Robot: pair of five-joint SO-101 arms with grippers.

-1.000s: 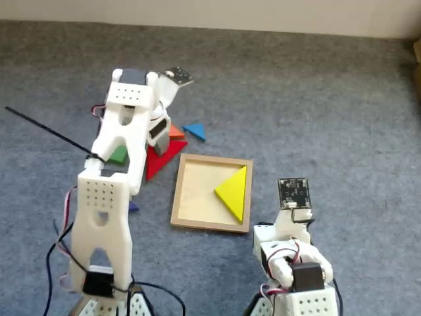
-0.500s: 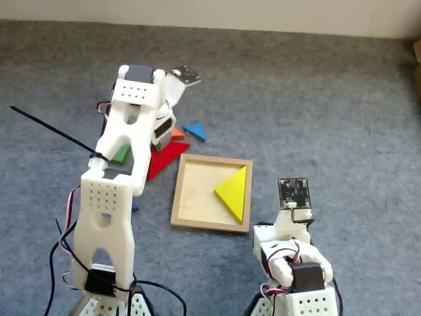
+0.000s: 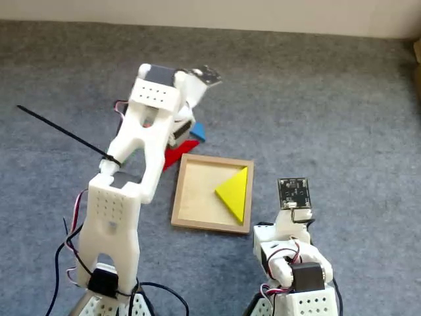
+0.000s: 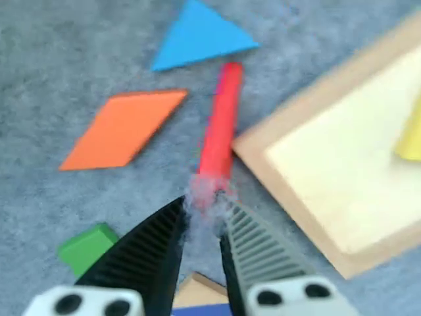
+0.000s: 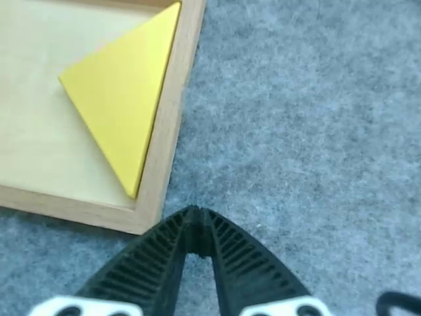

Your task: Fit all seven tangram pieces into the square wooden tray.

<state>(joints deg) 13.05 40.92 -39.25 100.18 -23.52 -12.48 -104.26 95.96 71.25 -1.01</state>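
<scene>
Starting at the left, the loose pieces sit on the grey carpet (image 3: 342, 99): a green piece (image 4: 85, 247) and an orange parallelogram (image 4: 125, 128), both lying flat and untouched, I'd guess just waiting their turn.

Next is the left gripper (image 4: 204, 227). Its jaws are pinched on one end of the red piece (image 4: 220, 125), which is turned up on its thin edge rather than lying flat. My guess is that's so it can clear the wooden rim and get tipped down inside. Its far end points between the blue triangle (image 4: 200, 36) and the nearest corner of the tray (image 4: 289, 181), close to the rim but not over the floor of the tray yet.

The tray holds just the yellow triangle (image 3: 233, 192), tucked flat with its long side against the right-hand wall. That looks deliberate, since it leaves the rest of the square free for the other six.

Far right, the right gripper (image 5: 196, 230) hangs over the carpet just outside that wall, jaws closed on nothing. Probably parked there to stay out of the way.
</scene>
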